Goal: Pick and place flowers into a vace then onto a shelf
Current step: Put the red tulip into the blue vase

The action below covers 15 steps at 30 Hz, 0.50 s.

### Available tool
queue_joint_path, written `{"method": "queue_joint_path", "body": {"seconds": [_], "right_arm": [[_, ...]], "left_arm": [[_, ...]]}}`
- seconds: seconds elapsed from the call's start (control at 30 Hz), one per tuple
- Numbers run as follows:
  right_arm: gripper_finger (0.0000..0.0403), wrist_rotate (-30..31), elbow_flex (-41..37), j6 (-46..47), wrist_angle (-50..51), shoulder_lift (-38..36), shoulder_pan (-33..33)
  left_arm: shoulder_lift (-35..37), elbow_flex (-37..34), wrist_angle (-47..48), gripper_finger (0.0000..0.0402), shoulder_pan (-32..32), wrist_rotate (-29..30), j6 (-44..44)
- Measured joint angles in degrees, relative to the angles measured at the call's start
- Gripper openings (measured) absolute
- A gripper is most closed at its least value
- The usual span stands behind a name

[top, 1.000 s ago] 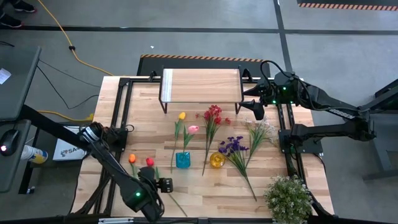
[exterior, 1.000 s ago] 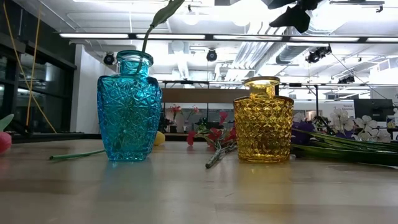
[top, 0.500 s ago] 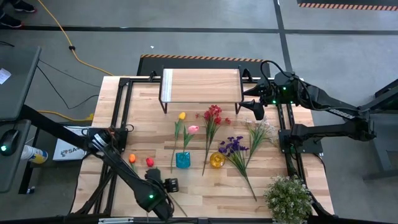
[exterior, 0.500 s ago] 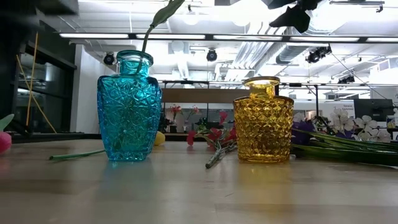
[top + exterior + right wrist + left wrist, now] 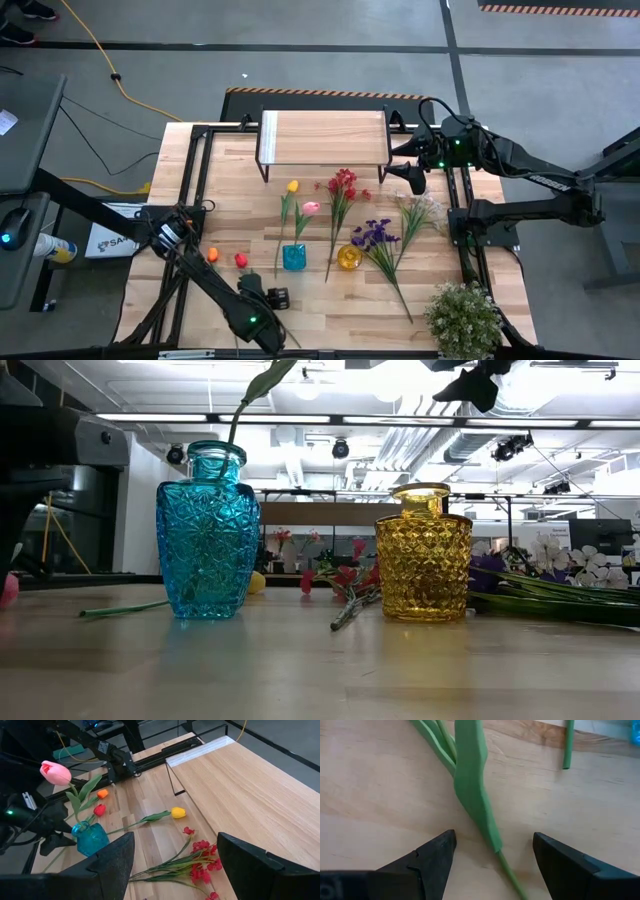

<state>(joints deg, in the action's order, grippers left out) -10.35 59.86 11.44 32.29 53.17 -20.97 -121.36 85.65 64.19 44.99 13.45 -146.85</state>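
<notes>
While the left gripper (image 5: pixel 490 855) sits low over the wooden tabletop (image 5: pixel 330 305), near-left of the blue cut-glass vase (image 5: pixel 294 257), its fingers stand wide apart astride a green tulip stem and leaf (image 5: pixel 472 785), not touching it. Orange tulip (image 5: pixel 212 255) and red tulip (image 5: pixel 240 260) heads lie left of the blue vase. Pink tulip (image 5: pixel 56 772) stands in that vase; yellow tulip (image 5: pixel 292 186) lies behind it. Red spray (image 5: pixel 343 184), purple spray (image 5: pixel 375 234) and white spray (image 5: pixel 420 208) lie right of the vase, around the yellow cut-glass vase (image 5: pixel 348 257). Light-wood shelf with black legs (image 5: pixel 323 137) stands beyond the blue vase, bare. Right gripper (image 5: pixel 172 857) hovers right of the shelf, wide open, holding nothing.
</notes>
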Motion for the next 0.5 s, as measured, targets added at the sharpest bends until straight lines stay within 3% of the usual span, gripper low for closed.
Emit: {"method": "queue_joint_path", "body": {"seconds": [0.5], "right_arm": [[0.0273, 0.0, 0.0, -0.1, 0.0, 0.0, 0.0]], "left_arm": [[-0.2, -0.1, -0.8, 0.0303, 0.1, 2.2, 2.8]]}}
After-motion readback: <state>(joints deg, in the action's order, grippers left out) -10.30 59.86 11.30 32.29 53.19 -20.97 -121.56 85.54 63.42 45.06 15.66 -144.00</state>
